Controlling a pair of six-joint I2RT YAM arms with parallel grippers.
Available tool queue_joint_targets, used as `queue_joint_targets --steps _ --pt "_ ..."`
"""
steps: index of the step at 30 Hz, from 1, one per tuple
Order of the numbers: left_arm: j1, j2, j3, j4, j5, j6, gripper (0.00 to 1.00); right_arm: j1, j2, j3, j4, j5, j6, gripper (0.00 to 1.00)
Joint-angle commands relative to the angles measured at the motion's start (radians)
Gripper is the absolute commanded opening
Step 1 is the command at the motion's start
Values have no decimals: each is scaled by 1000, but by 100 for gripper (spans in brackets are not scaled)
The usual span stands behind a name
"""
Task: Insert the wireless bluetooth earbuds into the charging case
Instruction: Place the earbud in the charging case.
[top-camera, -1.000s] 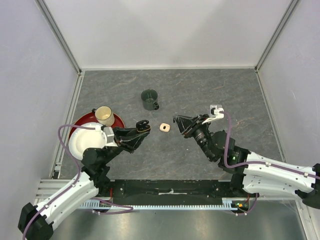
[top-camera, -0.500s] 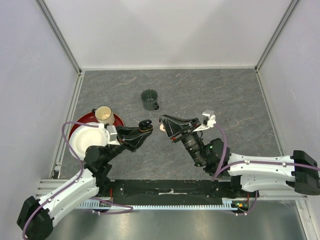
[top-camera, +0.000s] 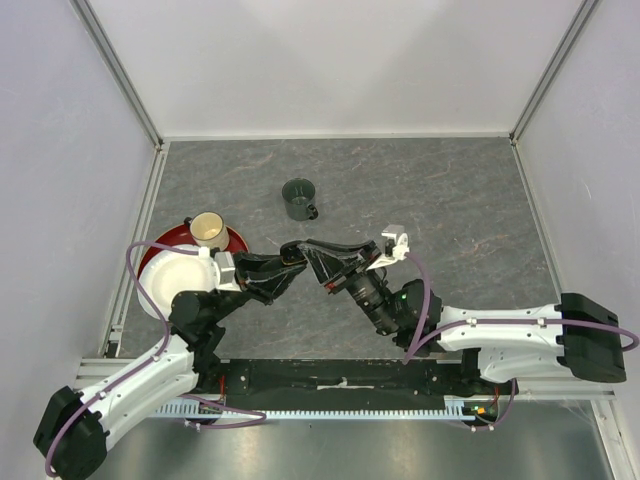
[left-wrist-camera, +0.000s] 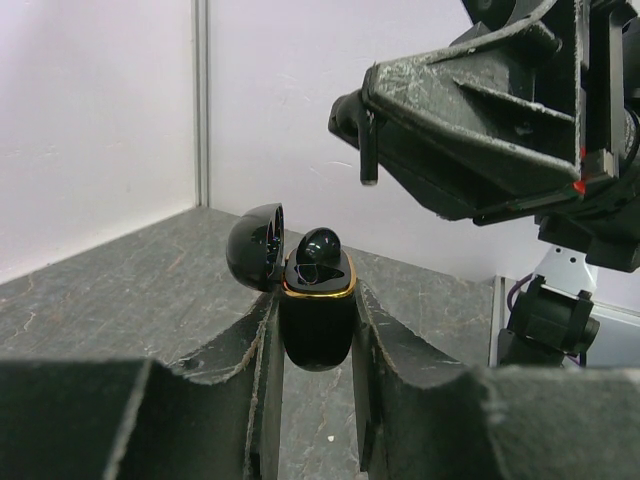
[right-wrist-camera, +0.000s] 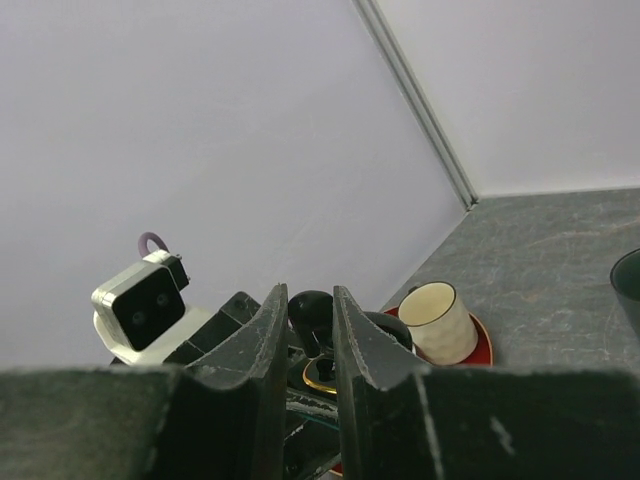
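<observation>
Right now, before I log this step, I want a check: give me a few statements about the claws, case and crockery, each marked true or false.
1. The left claw grips the black case. True.
2. The case's lid is shut. False: it is swung open.
3. The mug lies on its side. False: it stands upright.
4. The cream cup stands on the red plate. True.
5. The right claw is wide open. False: it is shut on a black earbud, close to the case.
</observation>
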Motion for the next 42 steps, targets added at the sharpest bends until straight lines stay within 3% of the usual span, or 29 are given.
queue_joint_targets --steps 1,42 --pt "-4 3 39 69 13 7 2 8 22 49 74 -50 30 0" --pt "-7 -8 36 98 33 -3 2 25 142 77 58 19 24 0"
